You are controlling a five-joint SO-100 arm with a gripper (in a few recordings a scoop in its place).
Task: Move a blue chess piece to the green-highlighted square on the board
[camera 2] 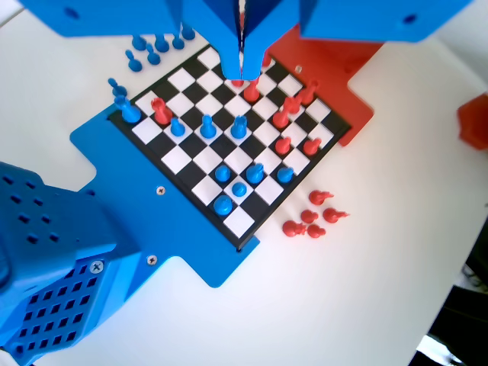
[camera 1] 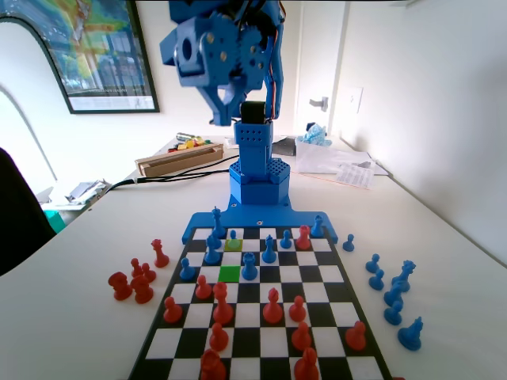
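Observation:
In the fixed view a small blue chess piece, a pawn (camera 1: 232, 235), stands on a yellow-olive square near the arm's end of the board (camera 1: 333, 273). Two squares closer to the camera lies the green-highlighted square (camera 1: 230, 273), with nothing on it. My gripper (camera 1: 226, 119) hangs high above the arm's base, far from every piece. In the wrist view the gripper (camera 2: 242, 59) has its jaws pressed together with nothing between them, well above the board (camera 2: 177, 158).
Red pieces (camera 1: 272, 307) fill the board's near half, and taller blue pieces (camera 1: 249, 267) stand around the pawn. Captured red pieces (camera 1: 133, 281) lie left of the board and blue ones (camera 1: 392, 289) lie right. A wooden box (camera 1: 178, 158) and papers (camera 1: 341, 162) sit behind the arm.

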